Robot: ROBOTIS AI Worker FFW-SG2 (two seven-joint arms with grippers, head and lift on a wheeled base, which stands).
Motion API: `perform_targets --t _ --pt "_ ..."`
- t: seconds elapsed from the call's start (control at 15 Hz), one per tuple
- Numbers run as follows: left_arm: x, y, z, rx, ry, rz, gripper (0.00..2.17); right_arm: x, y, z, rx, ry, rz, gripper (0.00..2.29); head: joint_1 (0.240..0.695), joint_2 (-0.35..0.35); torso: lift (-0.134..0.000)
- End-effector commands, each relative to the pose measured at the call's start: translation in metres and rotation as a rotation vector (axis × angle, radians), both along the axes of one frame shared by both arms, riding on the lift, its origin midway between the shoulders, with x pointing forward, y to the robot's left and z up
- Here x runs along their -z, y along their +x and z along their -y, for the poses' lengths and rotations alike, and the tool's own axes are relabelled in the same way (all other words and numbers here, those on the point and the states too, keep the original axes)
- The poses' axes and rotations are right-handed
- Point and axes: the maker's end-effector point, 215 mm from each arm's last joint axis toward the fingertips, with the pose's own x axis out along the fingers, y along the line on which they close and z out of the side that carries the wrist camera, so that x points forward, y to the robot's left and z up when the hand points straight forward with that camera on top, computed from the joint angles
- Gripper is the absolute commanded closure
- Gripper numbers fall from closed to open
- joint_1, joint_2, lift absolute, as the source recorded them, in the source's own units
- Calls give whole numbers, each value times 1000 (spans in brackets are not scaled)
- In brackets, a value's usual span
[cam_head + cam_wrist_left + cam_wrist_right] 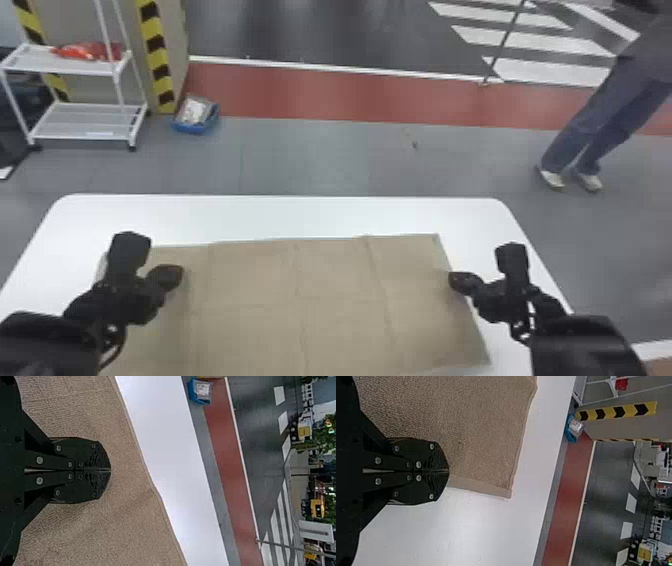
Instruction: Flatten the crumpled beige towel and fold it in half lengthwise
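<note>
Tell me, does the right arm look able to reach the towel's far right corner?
Likely yes: the right gripper is close to that corner with nothing between them, though, being shut, it would need to open.

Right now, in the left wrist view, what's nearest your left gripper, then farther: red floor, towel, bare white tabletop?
From the left gripper:
1. Beige towel, just below it.
2. Bare white tabletop, past the towel's far edge.
3. Red floor, beyond the tabletop.
</note>
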Motion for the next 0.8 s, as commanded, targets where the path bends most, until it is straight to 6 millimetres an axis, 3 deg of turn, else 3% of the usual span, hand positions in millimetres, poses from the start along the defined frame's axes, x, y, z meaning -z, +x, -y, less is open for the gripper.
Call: perform_targets --t 0.0,0.13,0.47,0.73 --pt "1 2 9 13 5 5 1798 3 -5 8 8 -3 -10 2017 695 -212 0" --pt "-3 1 9 11 -8 23 1798 6 -9 9 9 1 -14 2017 695 -224 0" --pt "-21 -44 -25 -41 -93 25 1794 -9 -19 -2 -1 7 23 2017 695 -220 0" --pt "-3 -57 -56 -68 -17 -20 1798 -3 -24 -11 -17 8 7 2017 695 -190 0"
